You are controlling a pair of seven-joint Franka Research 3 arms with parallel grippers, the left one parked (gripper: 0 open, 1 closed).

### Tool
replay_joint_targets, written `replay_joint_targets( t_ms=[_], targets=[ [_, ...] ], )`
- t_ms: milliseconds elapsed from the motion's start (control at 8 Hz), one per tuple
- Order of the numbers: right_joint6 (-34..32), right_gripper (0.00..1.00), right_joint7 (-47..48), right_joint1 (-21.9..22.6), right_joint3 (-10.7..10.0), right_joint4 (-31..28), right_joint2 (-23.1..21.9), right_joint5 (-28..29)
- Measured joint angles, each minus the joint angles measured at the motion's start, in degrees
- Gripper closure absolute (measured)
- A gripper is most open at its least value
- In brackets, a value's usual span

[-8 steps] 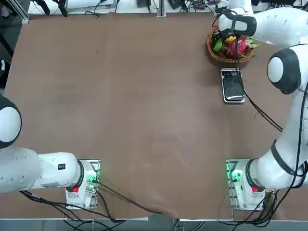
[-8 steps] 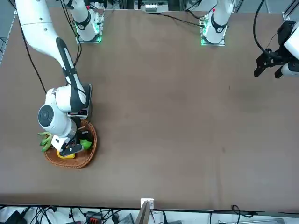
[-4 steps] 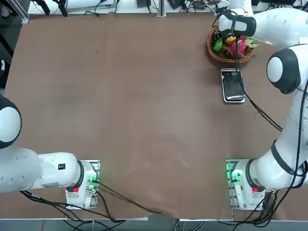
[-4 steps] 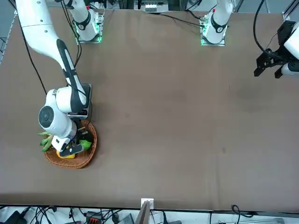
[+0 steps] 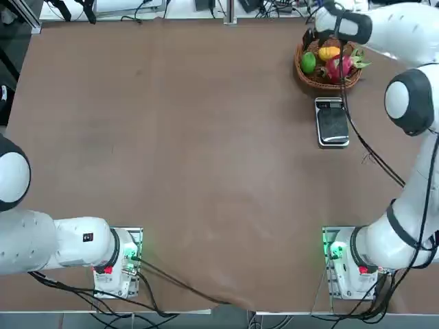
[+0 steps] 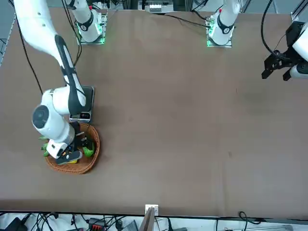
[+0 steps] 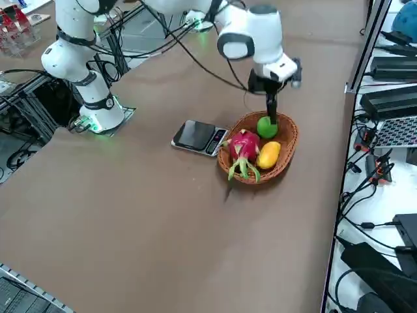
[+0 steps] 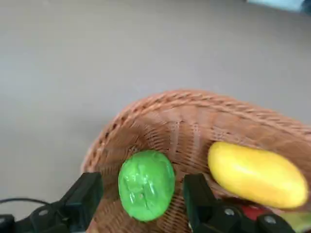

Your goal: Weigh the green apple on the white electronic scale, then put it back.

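You've got a woven basket [image 7: 287, 149] sitting near the far right corner of the brown surface [image 5: 192, 137]. Inside it, you see a yellow fruit [image 7: 268, 155] lying right beside a pink dragon fruit [image 7: 244, 145], its green leaves [image 7: 242, 169] spilling toward the basket's rim.

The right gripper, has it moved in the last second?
Yes. The right gripper has lifted and shifted slightly sideways, still over the basket.
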Motion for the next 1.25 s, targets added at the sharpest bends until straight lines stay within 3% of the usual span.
replay_joint_targets(
  t_ms=[375, 750, 1250],
  targets=[
    [-9.7, 0.0, 0.0, -0.11, -0.52, 0.53, -10.52, 0.0],
    [-24.0, 0.0, 0.0, -0.91, -0.85, 0.58, -20.96, 0.0],
    [-38.91, 0.0, 4.32, -0.87, -0.73, -0.39, -30.9, 0.01]
  ],
)
